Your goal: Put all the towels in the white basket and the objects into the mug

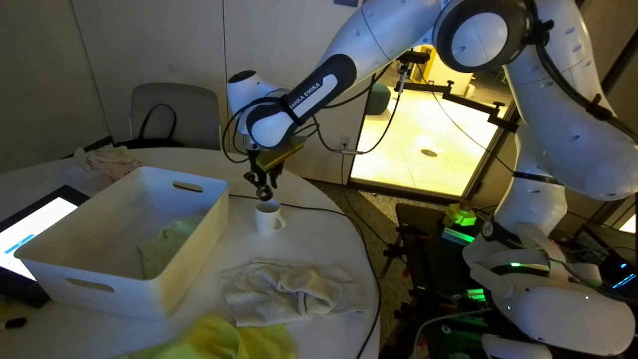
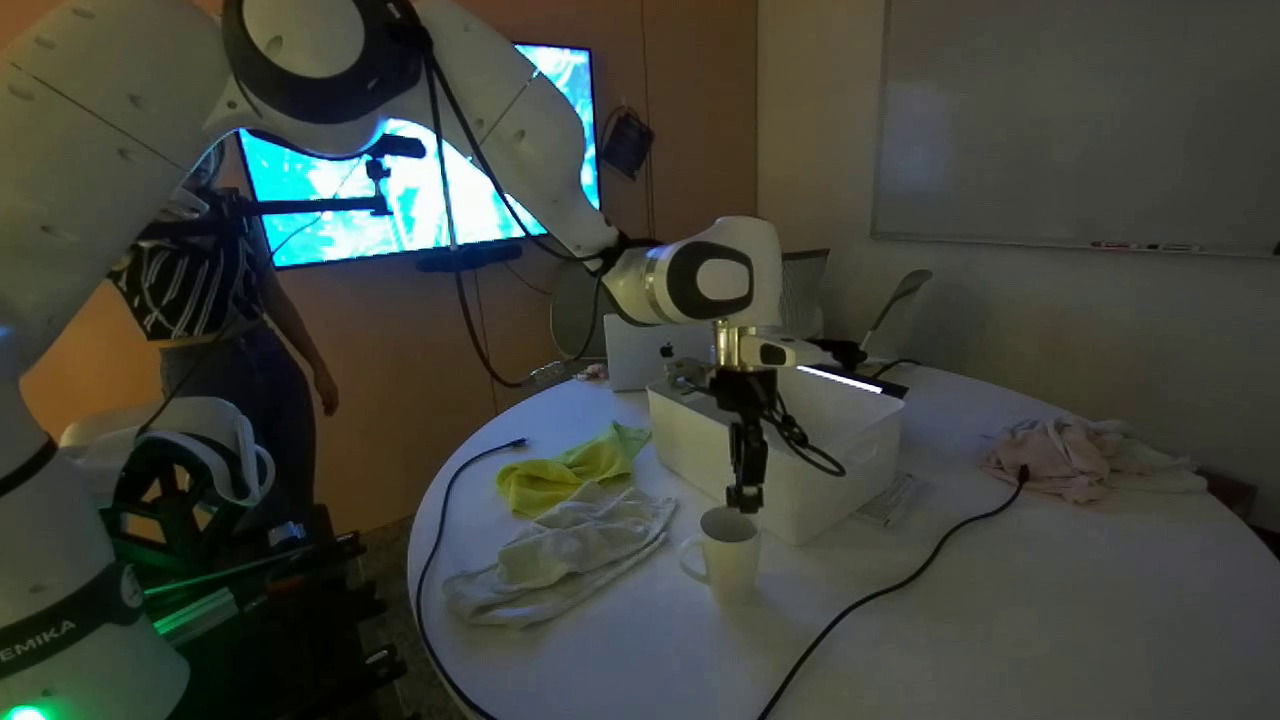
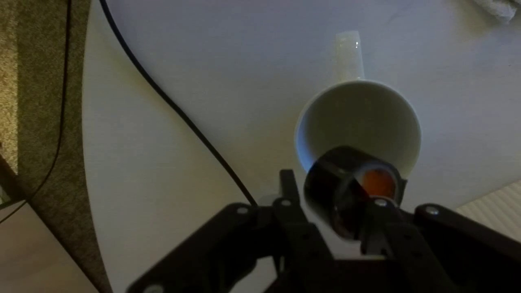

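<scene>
The white mug (image 3: 358, 118) stands upright on the table, directly below my gripper (image 3: 335, 190). A dark tape-like roll (image 3: 325, 175) with an orange inside is at the fingertips, overlapping the mug's rim in the wrist view. Its open end lies against the right-hand finger, while a gap parts it from the left-hand finger (image 3: 289, 185). In an exterior view the roll (image 1: 264, 193) is just above the mug's mouth. The pale green towel (image 1: 169, 244) lies inside the white basket (image 1: 194, 259). On the table lie the off-white towel (image 1: 294, 291) and the yellow towel (image 1: 219, 339).
Beside the basket lies a dark tablet (image 1: 37, 234) with a lit screen. Pinkish and white cloths (image 2: 1075, 460) are heaped farther along the table. A black cable (image 2: 900, 580) crosses the tabletop near the mug. An open laptop (image 2: 640, 350) stands behind the basket.
</scene>
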Robot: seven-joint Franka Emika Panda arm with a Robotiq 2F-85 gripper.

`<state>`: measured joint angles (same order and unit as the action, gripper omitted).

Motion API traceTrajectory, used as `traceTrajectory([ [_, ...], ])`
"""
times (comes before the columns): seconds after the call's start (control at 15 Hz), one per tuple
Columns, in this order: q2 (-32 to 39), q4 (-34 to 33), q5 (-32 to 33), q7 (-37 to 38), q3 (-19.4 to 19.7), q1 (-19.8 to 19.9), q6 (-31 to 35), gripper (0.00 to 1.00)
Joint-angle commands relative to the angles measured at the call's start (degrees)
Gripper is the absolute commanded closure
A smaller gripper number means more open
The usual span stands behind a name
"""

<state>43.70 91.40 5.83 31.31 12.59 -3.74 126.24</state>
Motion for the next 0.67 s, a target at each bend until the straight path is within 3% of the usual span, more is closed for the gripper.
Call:
traceTrajectory([
  [0.0, -1.7, 1.2, 1.0, 1.0, 0.5, -0.9, -0.9, 0.36],
  [0.33, -3.1, 2.7, 0.9, 0.6, 0.2, -1.0, -0.4, 0.00],
  [0.6, -7.2, 7.8, 0.6, -4.0, -2.0, -0.9, 0.4, 0.00],
])
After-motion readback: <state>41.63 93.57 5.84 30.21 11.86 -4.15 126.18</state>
